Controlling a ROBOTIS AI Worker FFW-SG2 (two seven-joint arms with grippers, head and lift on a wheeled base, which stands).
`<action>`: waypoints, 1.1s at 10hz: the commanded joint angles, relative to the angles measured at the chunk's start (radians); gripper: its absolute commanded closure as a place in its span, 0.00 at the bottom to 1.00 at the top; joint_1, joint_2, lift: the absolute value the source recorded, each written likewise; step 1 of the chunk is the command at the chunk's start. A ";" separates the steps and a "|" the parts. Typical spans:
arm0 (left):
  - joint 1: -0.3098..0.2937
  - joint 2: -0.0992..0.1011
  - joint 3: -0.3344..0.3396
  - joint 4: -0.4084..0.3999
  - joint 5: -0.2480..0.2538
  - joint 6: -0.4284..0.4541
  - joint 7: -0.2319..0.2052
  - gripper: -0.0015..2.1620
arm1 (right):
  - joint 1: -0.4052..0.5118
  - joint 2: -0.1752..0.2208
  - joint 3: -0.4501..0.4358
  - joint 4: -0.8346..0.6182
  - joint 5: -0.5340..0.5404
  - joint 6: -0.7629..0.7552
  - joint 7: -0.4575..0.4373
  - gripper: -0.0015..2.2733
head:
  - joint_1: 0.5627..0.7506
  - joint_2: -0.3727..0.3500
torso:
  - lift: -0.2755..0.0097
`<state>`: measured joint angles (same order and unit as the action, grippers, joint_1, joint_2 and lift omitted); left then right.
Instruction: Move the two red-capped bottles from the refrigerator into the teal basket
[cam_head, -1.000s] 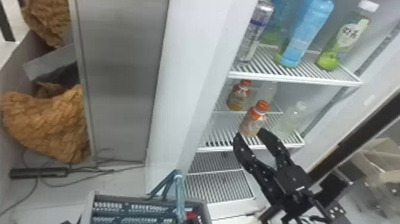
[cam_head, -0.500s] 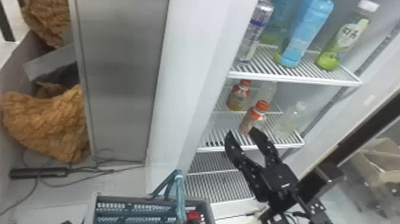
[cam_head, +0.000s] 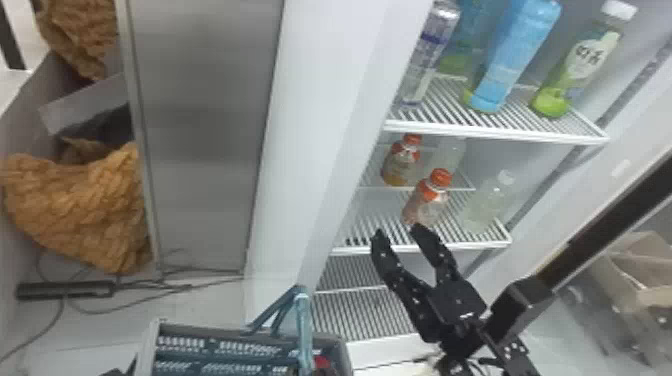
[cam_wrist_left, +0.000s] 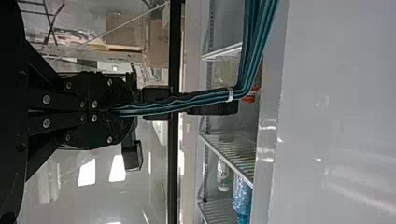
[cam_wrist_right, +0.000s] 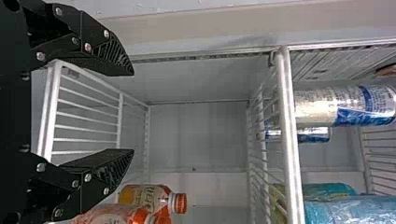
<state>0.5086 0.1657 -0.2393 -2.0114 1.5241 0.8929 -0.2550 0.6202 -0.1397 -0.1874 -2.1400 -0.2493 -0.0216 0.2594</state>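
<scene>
The nearer red-capped bottle (cam_head: 427, 200) stands close to the front edge of a wire shelf (cam_head: 480, 244) in the refrigerator, with the other red-capped bottle (cam_head: 400, 162) deeper in. The right jaws (cam_wrist_right: 133, 112) are wide and hold nothing, just in front of the nearer bottle. In the right wrist view both bottles lie off to one side, beyond one finger rather than between the two. Pushing straight in from here would probably drive that fingertip into the nearer bottle and tip it, perhaps against the clear bottle (cam_head: 487, 202) beside it. A low approach could also snag the shelf's front wire. The right arm likely needs to shift sideways first.

The left jaws (cam_wrist_left: 114, 112) are narrow, closed on the teal handle (cam_wrist_left: 177, 103). The handle rises over the teal basket (cam_head: 227, 357), so a bottle lowered carelessly might knock it; a slack grip might let the basket swing. Something red (cam_head: 322, 364) shows in the basket; what it is, I cannot tell.

The shelf is open white wire, so a small base may rock on the bars. Taller bottles stand on the shelf above. Outward, a grey panel (cam_head: 205, 135), brown padded material (cam_head: 80, 205) and a power strip (cam_head: 65, 290) with loose cables lie beside the pale floor.
</scene>
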 joint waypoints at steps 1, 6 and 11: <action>-0.001 0.000 -0.002 0.003 0.001 -0.002 0.000 0.54 | -0.002 0.000 0.000 0.001 -0.002 -0.001 0.000 0.21 | 0.70 0.03 | 0.18; -0.001 0.000 -0.002 0.003 0.003 -0.007 0.000 0.54 | 0.001 -0.001 -0.002 -0.004 -0.002 -0.005 0.000 0.21 | 0.70 0.03 | 0.18; -0.001 0.000 -0.002 0.003 0.005 -0.009 0.000 0.54 | 0.001 0.000 0.000 -0.006 0.000 -0.013 0.000 0.21 | 0.70 0.03 | 0.18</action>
<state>0.5080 0.1657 -0.2413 -2.0088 1.5293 0.8844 -0.2546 0.6209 -0.1396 -0.1890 -2.1461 -0.2493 -0.0320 0.2593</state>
